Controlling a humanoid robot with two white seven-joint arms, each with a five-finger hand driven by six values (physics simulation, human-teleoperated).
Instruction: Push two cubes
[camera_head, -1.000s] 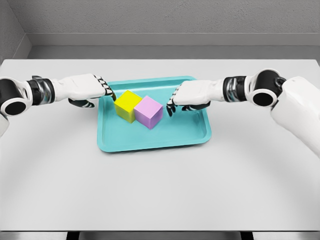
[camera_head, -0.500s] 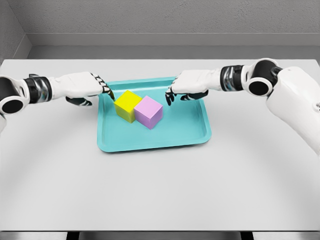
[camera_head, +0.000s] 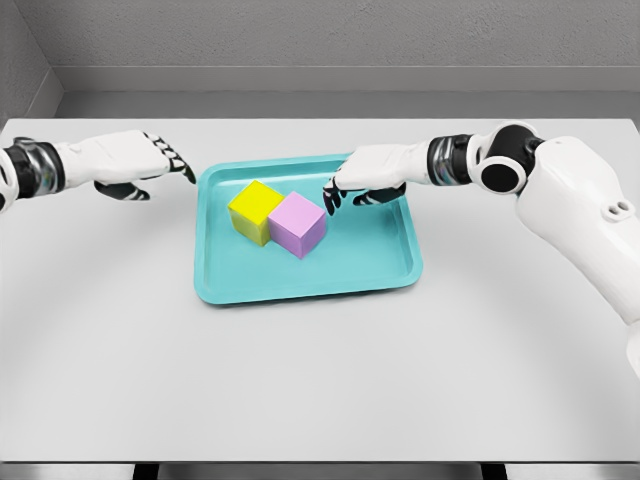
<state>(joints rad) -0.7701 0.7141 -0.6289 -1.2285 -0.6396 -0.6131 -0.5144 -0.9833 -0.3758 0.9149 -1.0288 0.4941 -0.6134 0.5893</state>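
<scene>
A teal tray (camera_head: 300, 285) is sitting mid-table (camera_head: 320, 390), and the two cubes are resting inside it toward its far left, touching side to side: the pink cube (camera_head: 298, 225) nearer, the yellow cube (camera_head: 256, 211) just left and behind. The right hand (camera_head: 365, 177) is hovering over the tray's far edge, just right of the pink cube, fingers curled downward, gripping nothing. The left hand (camera_head: 128, 163) is hanging just left of the tray, apart from the yellow cube, fingers likewise bent, empty; its arm is being cut off by the frame edge.
</scene>
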